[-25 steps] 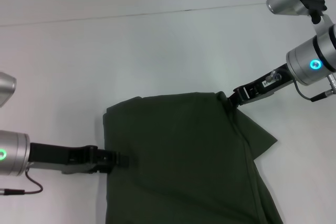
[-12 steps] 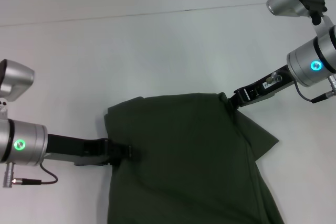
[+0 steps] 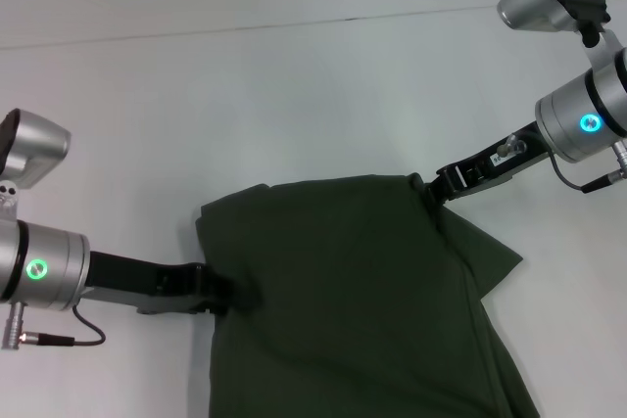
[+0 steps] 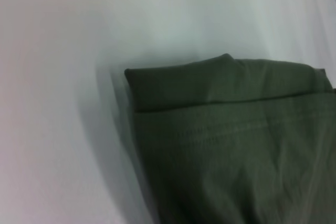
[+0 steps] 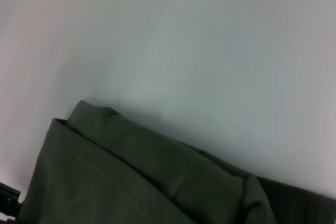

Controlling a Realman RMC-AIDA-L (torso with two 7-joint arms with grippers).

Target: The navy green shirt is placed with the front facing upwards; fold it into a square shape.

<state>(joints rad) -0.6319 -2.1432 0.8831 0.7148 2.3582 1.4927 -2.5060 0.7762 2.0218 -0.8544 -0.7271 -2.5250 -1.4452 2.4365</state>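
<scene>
The navy green shirt (image 3: 362,301) is lying on the white table (image 3: 294,95), occupying the near centre and running off the near edge of the head view. Only plain green fabric is showing; no lettering is visible. A folded edge is forming its far boundary, and one sleeve is projecting to the right.

The left gripper (image 3: 238,293) is still open and closing at the shirt's left edge, with fabric bunching around the fingertips. The right gripper (image 3: 429,191) is sitting at the far right corner of the fold; its fingertips are pinching the cloth.

Risks, as judged from this position:
- The left gripper is still open and may take only a small bite of cloth. A pull to the right is likely to slip it free, letting the layers slide apart.
- The two grippers are at unequal distances from the robot. Uneven travel is likely to skew the fold line.
- The loose right sleeve is likely to stay outside the square unless tucked.

The shirt's long axis is running near to far, tilting slightly right toward the near end. The folded edge is facing far.
</scene>
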